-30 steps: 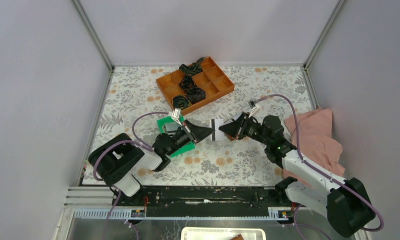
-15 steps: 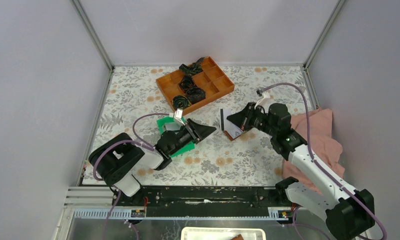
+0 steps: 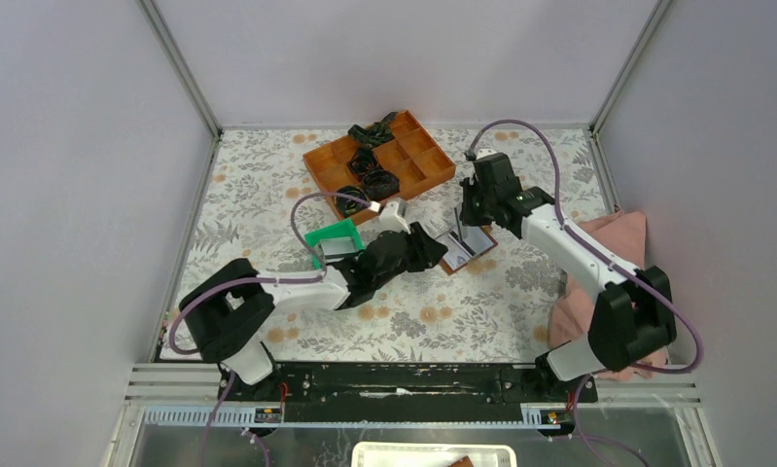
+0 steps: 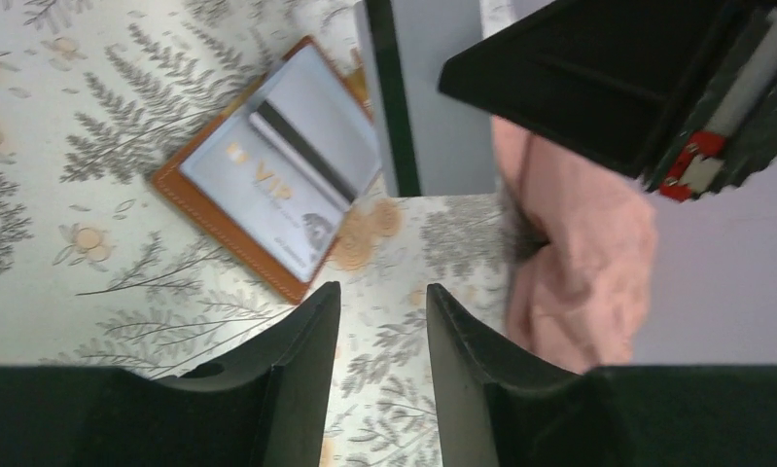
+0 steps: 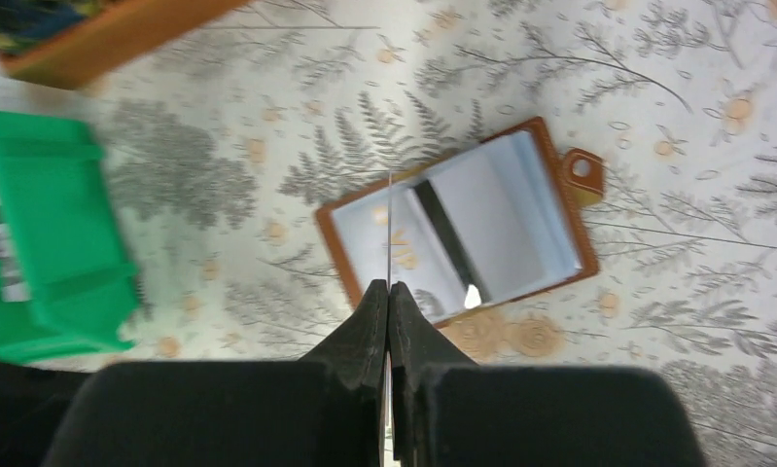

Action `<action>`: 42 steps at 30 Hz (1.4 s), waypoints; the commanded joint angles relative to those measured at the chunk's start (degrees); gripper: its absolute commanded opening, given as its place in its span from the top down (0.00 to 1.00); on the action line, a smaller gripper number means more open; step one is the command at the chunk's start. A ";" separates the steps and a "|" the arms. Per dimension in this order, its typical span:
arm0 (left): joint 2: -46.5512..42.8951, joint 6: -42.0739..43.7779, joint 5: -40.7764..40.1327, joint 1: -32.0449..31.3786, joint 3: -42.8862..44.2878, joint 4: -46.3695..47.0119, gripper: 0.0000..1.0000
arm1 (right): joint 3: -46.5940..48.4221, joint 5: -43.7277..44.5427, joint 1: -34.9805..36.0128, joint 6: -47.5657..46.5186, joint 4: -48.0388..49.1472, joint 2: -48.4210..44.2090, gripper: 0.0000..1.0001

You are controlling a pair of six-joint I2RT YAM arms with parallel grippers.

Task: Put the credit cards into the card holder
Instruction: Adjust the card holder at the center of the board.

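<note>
At the left, a green plastic tray [image 3: 332,234] stands on the flowered table [image 3: 267,185]. Next comes the left gripper [image 4: 381,292]. Its fingers stand moderately apart, hold nothing, and point at the open brown leather-like card holder [image 5: 581,168]. The holder lies flat on the table just beyond them, with a pale printed card [image 4: 267,180] showing in one pocket. Directly above the holder hangs the right gripper [image 5: 389,292], its fingers pressed together on a thin grey credit card [image 4: 442,117] with a dark stripe. This card stands on edge, and its far edge aims at the holder near the fold. I judge the right arm the nearer one for the insertion; the card must line up with the slanted pocket mouth. A pink cloth [image 3: 608,258] lies at the far right.
</note>
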 commanded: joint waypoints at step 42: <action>25.25 8.17 -10.05 -0.91 25.55 -34.30 0.60 | 18.58 22.27 -3.95 -13.64 -13.68 30.78 1.00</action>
